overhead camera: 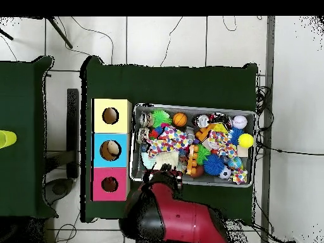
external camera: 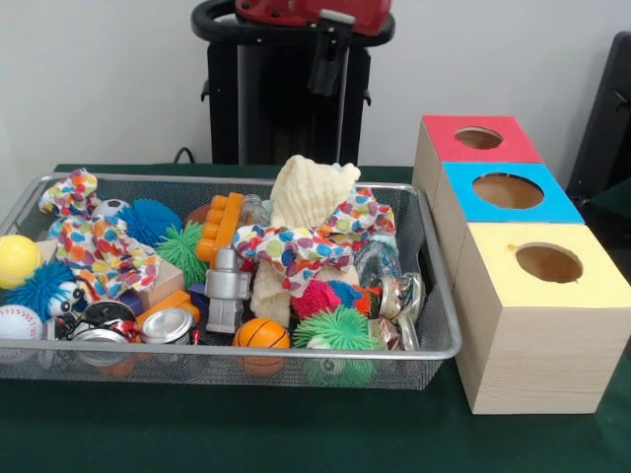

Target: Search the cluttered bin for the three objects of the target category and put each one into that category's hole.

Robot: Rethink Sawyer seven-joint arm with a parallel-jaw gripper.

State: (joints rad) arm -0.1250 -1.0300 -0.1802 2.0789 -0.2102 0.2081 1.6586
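The wire mesh bin (external camera: 434, 350) sits on the green table, packed with toys; it also shows in the overhead view (overhead camera: 193, 107). A pale yellow soft toy (external camera: 311, 187) stands up at the bin's far middle, partly under a polka-dot cloth (external camera: 306, 244). The orange tiger is hidden. The red-topped box's hole (external camera: 478, 138) is at the far right, beyond the blue and yellow boxes; overhead it (overhead camera: 109, 184) lies left of the bin. My gripper (external camera: 325, 64) hangs high over the bin's far edge, dark against the pedestal, with nothing seen in it. Overhead, the red arm (overhead camera: 177, 215) covers it.
The blue-topped box (external camera: 508, 189) and yellow-topped box (external camera: 547, 263) stand in a row right of the bin. In the bin lie an orange studded block (external camera: 219, 227), a silver robot figure (external camera: 227, 286), an orange ball (external camera: 261, 333), spiky balls (external camera: 340, 327), cans (external camera: 168, 325) and a yellow ball (external camera: 15, 259).
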